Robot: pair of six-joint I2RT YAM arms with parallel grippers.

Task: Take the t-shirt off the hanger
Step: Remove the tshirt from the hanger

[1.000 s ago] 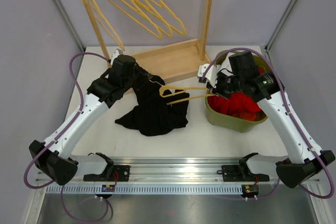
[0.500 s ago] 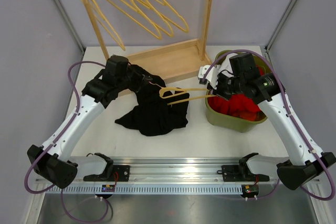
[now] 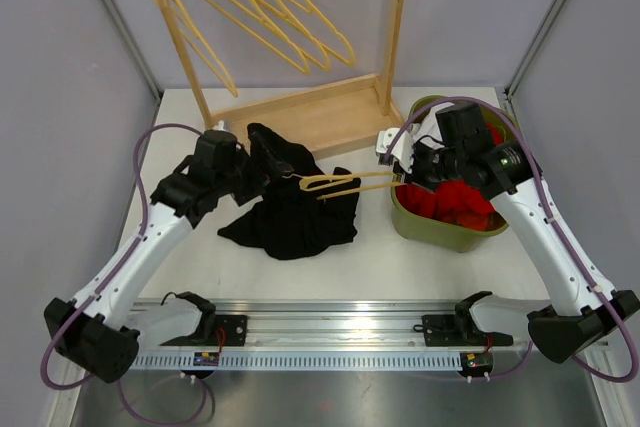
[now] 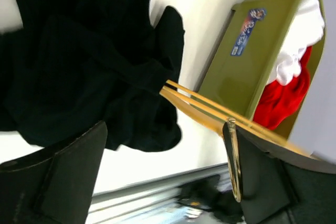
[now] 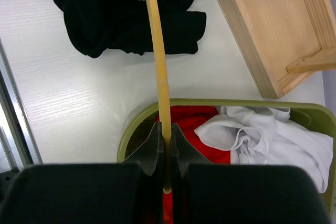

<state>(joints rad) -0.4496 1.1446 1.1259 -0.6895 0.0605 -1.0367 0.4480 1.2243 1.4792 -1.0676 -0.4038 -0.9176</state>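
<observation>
Clamping one end of the yellow hanger (image 3: pixel 335 185) between closed jaws, the right gripper (image 3: pixel 402 177) hangs over the 9 o'clock rim of the green bin (image 3: pixel 440 232). The black t-shirt (image 3: pixel 290 212) lies crumpled on the white table (image 3: pixel 200 277), with the hanger's other end in the air above it. The left gripper (image 3: pixel 258 169) stands wide open at the shirt's 10 o'clock edge and grips nothing. Bare table lies at the shirt's 6 o'clock, and the wooden rack base (image 3: pixel 310 117) is close at 12 o'clock.

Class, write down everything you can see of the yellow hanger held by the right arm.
The hanger is pale yellow, wooden by its look, with slim arms and a lower bar. It lies roughly level above the table, crossing the rim of the green bin. The right end effector is shut on one end; the other end is in the air above the black t-shirt.
</observation>
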